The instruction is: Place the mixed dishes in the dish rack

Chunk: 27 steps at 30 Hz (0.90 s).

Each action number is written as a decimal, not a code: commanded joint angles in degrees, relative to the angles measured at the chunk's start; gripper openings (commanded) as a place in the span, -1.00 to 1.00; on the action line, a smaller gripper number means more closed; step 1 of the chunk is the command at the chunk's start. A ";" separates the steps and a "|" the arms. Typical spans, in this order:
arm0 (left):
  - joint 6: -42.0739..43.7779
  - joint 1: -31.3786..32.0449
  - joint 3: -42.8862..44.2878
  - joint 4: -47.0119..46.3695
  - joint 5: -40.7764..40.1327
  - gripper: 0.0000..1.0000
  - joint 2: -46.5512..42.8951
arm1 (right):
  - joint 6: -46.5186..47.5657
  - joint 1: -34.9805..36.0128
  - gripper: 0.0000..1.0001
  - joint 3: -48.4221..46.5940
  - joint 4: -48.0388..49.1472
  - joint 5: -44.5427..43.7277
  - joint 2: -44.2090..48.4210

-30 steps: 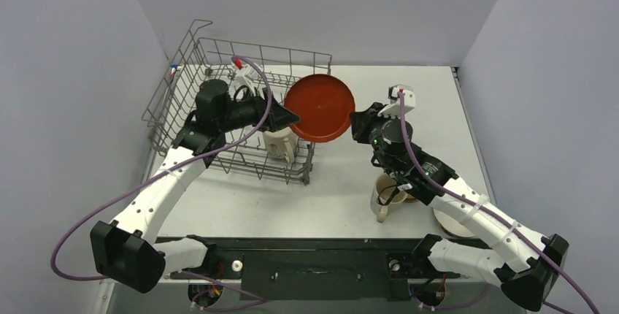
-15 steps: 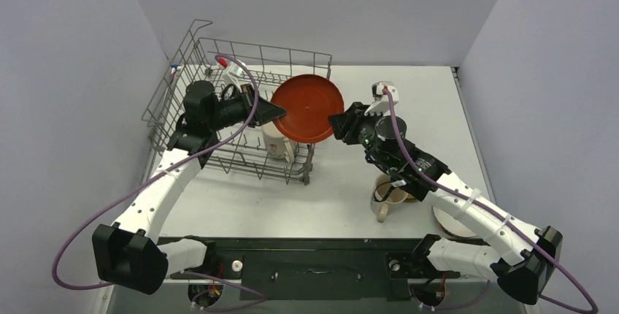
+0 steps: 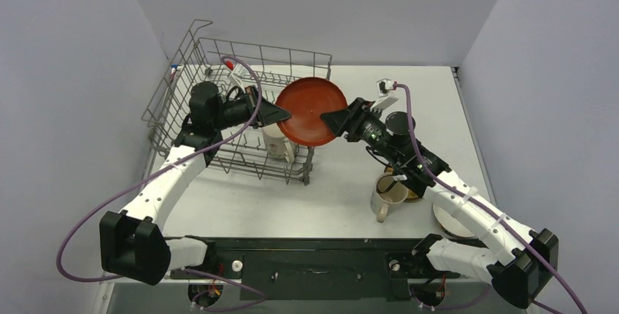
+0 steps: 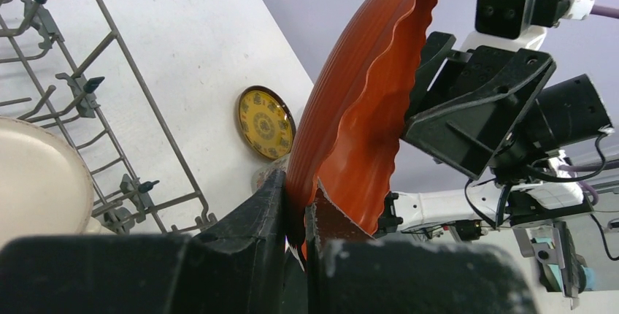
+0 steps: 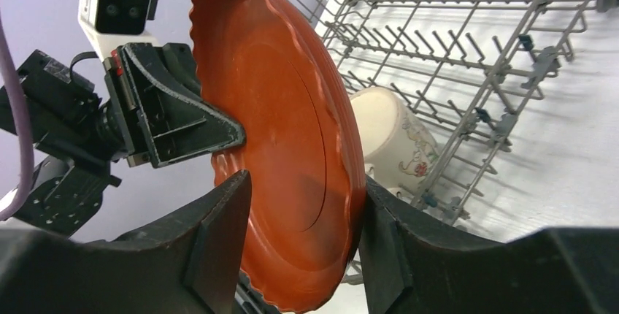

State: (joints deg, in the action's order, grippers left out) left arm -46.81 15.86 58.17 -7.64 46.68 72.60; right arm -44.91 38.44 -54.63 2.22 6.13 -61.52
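Note:
The red plate (image 3: pixel 310 109) hangs on edge in the air over the right end of the dish rack (image 3: pixel 175 98). My left gripper (image 3: pixel 281 115) is shut on its left rim, and the left wrist view shows the fingers (image 4: pixel 263 212) pinching the red plate (image 4: pixel 358 109). My right gripper (image 3: pixel 330 120) stands open at the opposite rim. Its jaws straddle the red plate (image 5: pixel 292 146) with a gap on the left side. A cream mug (image 3: pixel 277 142) lies inside the rack below the plate.
Another mug (image 3: pixel 387 193) stands on the table under my right arm, with the yellow saucer (image 4: pixel 266 123) beside it. A white bowl (image 3: pixel 447 223) sits near the right front edge, partly covered by the arm. The rack's tall wire walls (image 5: pixel 467 58) rise just behind the plate.
My left gripper has shut on the plate's rim and my right gripper has opened off it. The plate moved a little left, toward the rack.

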 commanded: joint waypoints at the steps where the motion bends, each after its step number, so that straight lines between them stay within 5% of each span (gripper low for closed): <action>1: -1.97 -0.54 0.39 -5.41 2.25 -1.00 0.40 | -3.14 1.57 -0.05 0.08 7.52 1.74 0.28; 7: -0.62 -0.64 1.01 -3.78 1.65 -1.00 0.07 | -2.50 3.09 -0.42 -1.84 6.79 1.08 -1.42; 9: 0.42 -0.76 2.10 -0.60 0.68 -0.78 0.35 | -2.58 3.61 -0.62 -1.67 7.40 0.61 -1.34; 12: 2.27 -1.10 3.17 2.83 -0.83 -0.11 0.18 | -3.20 4.65 -0.97 -1.32 7.88 -2.14 -1.04; 15: 7.33 -1.22 6.01 13.11 -8.29 0.41 -1.33 | -3.93 5.74 -1.00 -2.78 6.21 -7.90 -1.32; 18: 13.38 -1.43 9.38 21.75 -14.82 0.62 -2.63 | -3.83 8.10 -1.00 -5.87 2.51 -17.39 -2.43; 19: 14.32 -1.77 10.68 25.36 -17.73 0.93 -3.78 | -4.12 8.56 -1.00 -6.69 1.29 -19.89 -2.76; 27: 22.83 -3.43 11.90 35.26 -41.51 0.93 -13.22 | -5.83 13.36 -1.00 -22.84 -19.35 -49.28 -13.32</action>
State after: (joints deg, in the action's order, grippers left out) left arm -30.81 12.91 67.57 22.04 20.82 64.16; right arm -48.88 50.54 -68.29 -5.98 -24.10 -69.01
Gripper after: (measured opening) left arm 0.966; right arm 0.139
